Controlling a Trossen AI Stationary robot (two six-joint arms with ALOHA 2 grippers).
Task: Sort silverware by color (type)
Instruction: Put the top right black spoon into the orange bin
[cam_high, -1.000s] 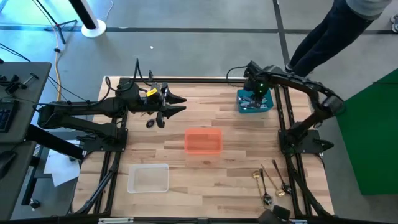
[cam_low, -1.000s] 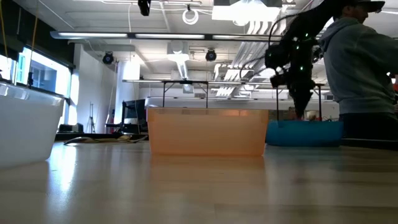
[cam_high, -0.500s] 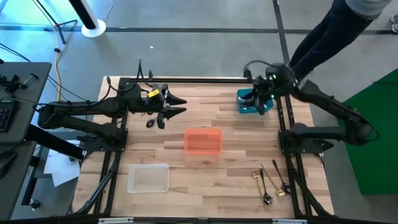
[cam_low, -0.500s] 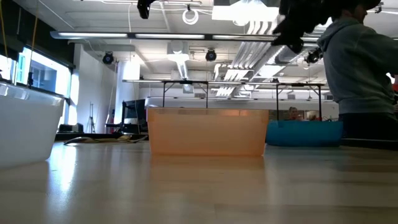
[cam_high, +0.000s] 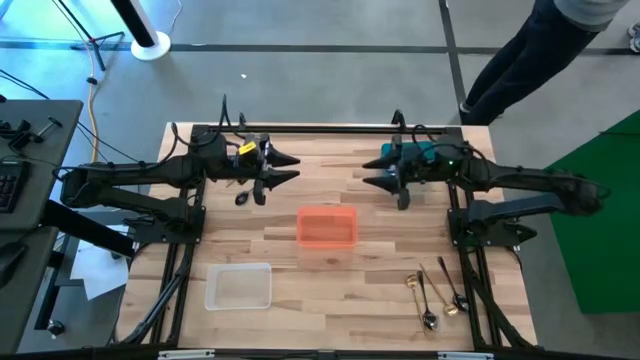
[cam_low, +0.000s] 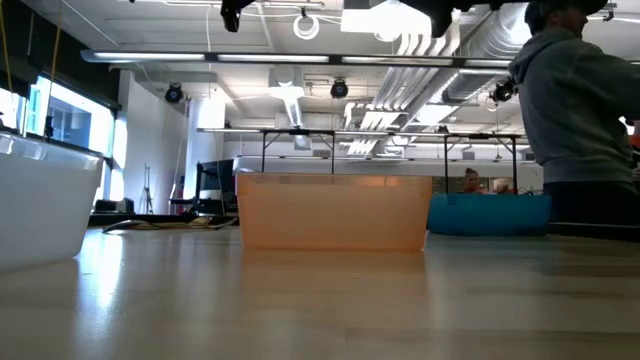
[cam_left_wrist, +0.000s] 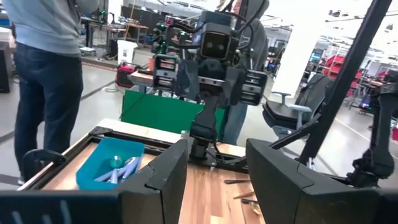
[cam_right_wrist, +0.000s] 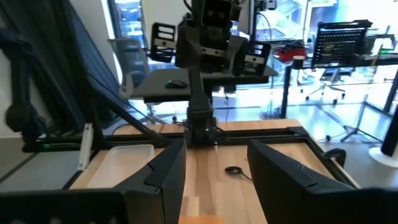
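No legible writing, seemingly, on bins (cam_high: 326, 227).

Bright ceiling lights; soft tabletop glare

Both arms hang over the far half of the table (cam_high: 370, 205), the left gripper (cam_high: 290, 168) and right gripper (cam_high: 370, 172) facing each other across an open gap of bare wood. Below that gap sits an orange bin (cam_high: 327, 227). A clear bin (cam_high: 238, 287) stands near the front left, with bare wood between the bins. A blue bin (cam_left_wrist: 112, 163) lies under the right arm.
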